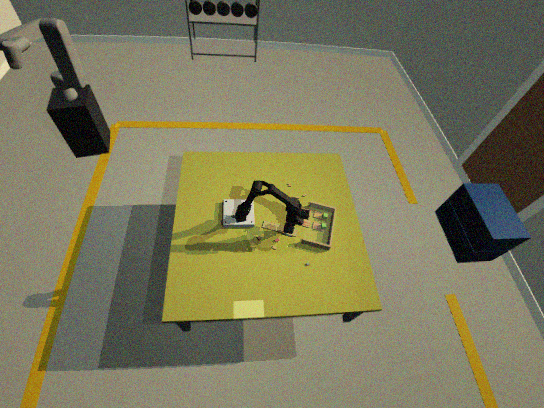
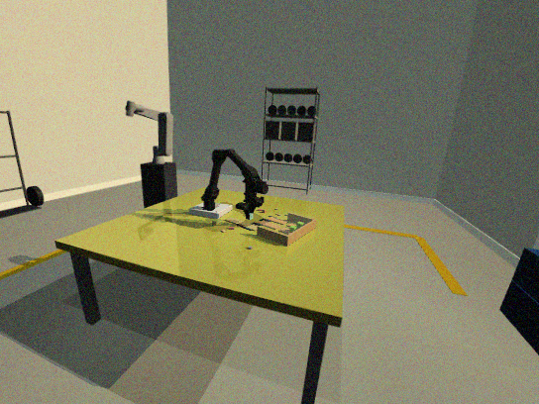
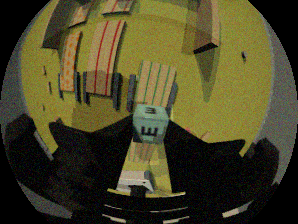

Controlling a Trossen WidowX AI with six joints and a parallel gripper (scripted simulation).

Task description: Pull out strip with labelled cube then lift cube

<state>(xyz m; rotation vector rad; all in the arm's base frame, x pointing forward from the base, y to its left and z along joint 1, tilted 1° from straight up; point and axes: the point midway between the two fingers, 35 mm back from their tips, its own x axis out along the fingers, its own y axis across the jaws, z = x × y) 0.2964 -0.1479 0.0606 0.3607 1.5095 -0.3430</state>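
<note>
While partly open; tool (image 1: 289, 233) (image 2: 250, 214) (image 3: 149, 119) grips pale teal cube (image 2: 251, 216) (image 3: 150, 123); E-like mark faces wrist view

We look into a robotics lab or workshop.
At upper left, our top view shows a pedestal-mounted arm (image 1: 62, 55) (image 2: 165, 134); yellow floor tape (image 1: 250, 126) (image 2: 441, 264) surrounds our worktable (image 1: 260, 285) (image 2: 208, 267).
</note>
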